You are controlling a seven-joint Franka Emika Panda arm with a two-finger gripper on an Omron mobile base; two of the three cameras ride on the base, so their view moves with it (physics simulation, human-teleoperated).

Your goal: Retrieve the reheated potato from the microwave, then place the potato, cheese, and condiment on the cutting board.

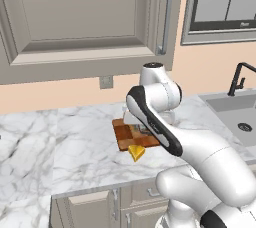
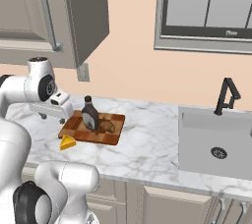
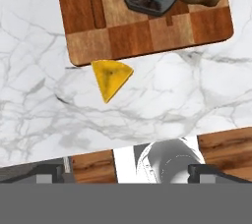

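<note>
— Where is the cheese (image 3: 112,77)?
— A small yellow wedge on the marble counter (image 2: 147,154), its corner touching the board's (image 3: 147,36) edge. The brown bottle (image 2: 90,113) stands on the board beside the potato (image 2: 107,126).
— And the gripper (image 3: 127,173)?
— Above them, fingers spread wide, holding nothing.

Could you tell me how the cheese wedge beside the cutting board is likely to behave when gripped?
The cheese lies flat on the counter, so it probably won't roll. Its tapered sides may slip between closing fingers. Small, it is likely light and easily nudged.
</note>
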